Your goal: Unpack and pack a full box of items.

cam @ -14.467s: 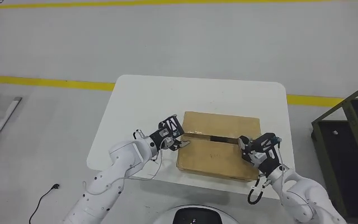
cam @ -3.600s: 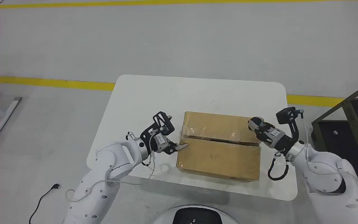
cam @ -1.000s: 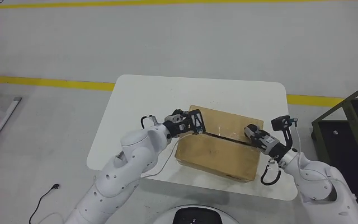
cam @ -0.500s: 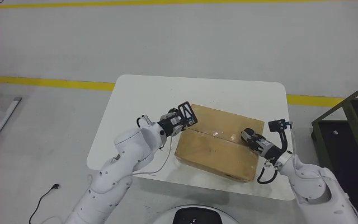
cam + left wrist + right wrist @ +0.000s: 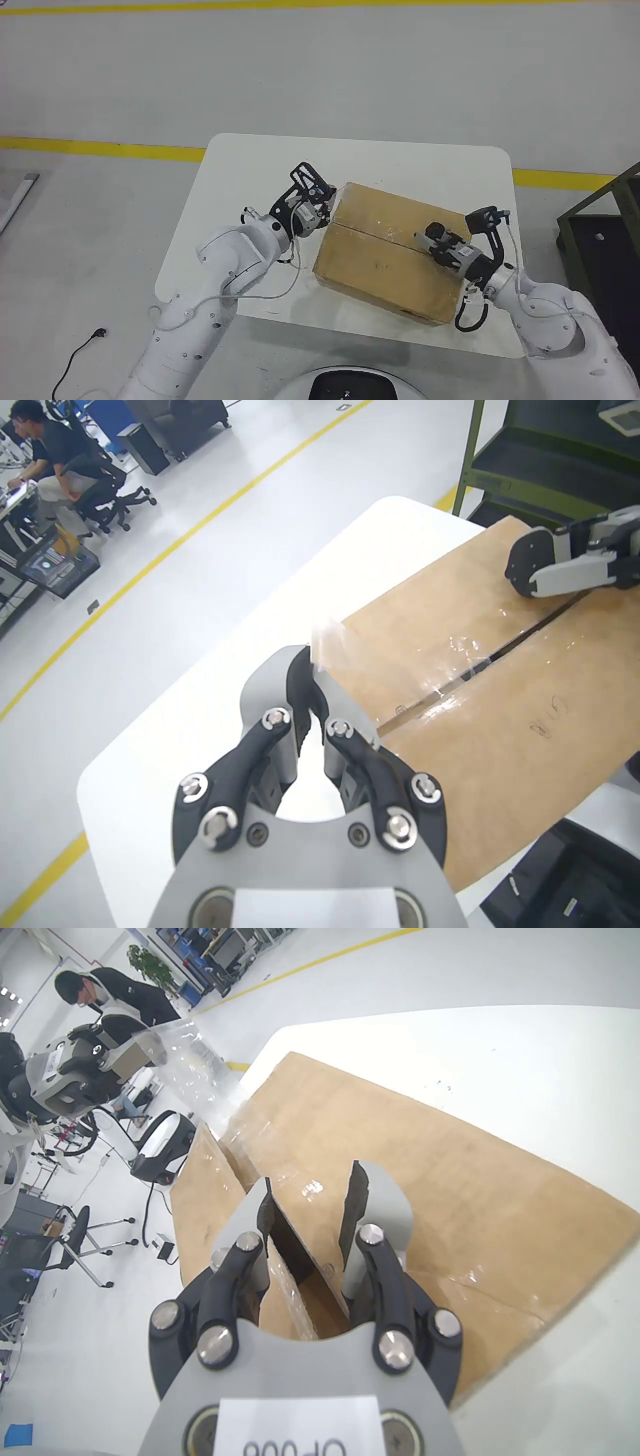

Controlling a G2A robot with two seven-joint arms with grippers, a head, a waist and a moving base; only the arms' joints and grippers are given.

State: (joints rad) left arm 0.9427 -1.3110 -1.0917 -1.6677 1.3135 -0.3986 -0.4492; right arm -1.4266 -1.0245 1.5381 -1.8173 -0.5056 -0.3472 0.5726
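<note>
We see the cardboard box (image 5: 390, 255) lying askew on the white bench (image 5: 260, 180), towards its front edge. Our left hand (image 5: 307, 672), just off the box's left end, pinches a strip of clear tape (image 5: 327, 642) that rises from the seam. Our right hand (image 5: 311, 1183) is spread over the seam's parted right end.

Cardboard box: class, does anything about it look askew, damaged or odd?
The cardboard box sits skewed to the edges of the table. A strip of clear tape is peeled up off its seam, pinched in the left claw.
</note>
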